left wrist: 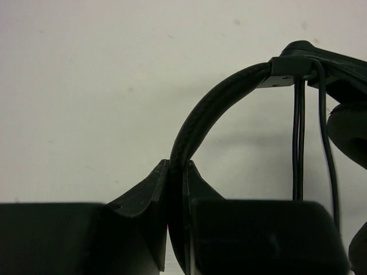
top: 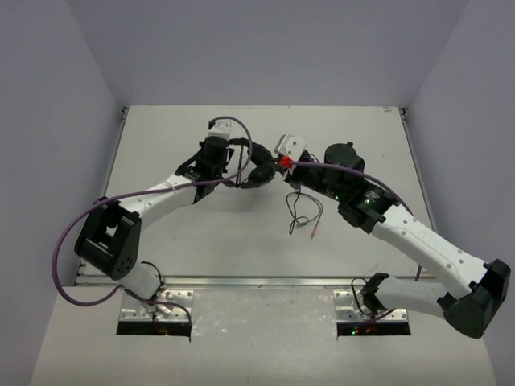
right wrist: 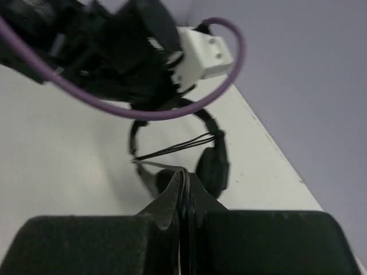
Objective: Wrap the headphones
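The black headphones (top: pixel 259 176) hang in mid-table between both arms. My left gripper (left wrist: pixel 178 167) is shut on the headband (left wrist: pixel 218 106), which arches up to the right towards an earcup (left wrist: pixel 348 133). Two or three strands of the cable (left wrist: pixel 299 143) drop straight down from the headband's end. From above, the left gripper (top: pixel 239 149) sits at the headband's left side. My right gripper (right wrist: pixel 184 175) is shut on the thin cable, with an earcup (right wrist: pixel 213 164) and taut cable strands (right wrist: pixel 178 146) beyond it. The right gripper (top: pixel 278 166) is well above the headphones.
The cable's loose end (top: pixel 304 211) lies looped on the table near the right arm, ending in a small plug (top: pixel 312 234). The left arm's thick purple cable (right wrist: pixel 143 112) arcs above the headphones. The table's right edge (right wrist: pixel 275 152) and grey walls are near.
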`<state>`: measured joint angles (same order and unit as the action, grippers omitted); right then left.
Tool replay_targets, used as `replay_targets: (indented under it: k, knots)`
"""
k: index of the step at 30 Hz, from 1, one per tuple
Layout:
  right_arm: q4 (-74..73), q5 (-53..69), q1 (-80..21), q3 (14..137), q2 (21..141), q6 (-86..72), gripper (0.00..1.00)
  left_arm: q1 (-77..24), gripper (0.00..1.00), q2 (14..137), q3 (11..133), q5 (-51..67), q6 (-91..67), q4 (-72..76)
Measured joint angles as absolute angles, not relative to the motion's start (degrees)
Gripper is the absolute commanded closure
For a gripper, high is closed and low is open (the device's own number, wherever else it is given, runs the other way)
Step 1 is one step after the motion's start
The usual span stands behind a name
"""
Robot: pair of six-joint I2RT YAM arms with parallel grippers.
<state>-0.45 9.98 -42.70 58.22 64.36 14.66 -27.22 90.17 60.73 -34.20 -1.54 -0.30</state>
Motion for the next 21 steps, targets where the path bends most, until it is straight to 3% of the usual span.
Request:
replay_targets:
  k: [4,11,21]
  knots:
    - [-3.49,5.69,-37.8,58.94,65.04,21.37,0.99,-29.36,1.0,86.11,48.93,-16.43,0.1,6.42]
    - [-7.38,5.15,-26.02,62.0,70.46,27.46,0.99,-35.35,0.99,83.81,43.57,2.83,4.58,13.06]
    - [-8.43,13.63,-15.05,65.14,76.31,26.2,0.99,-37.78,1.0,72.58,42.57,7.7,4.93,18.26]
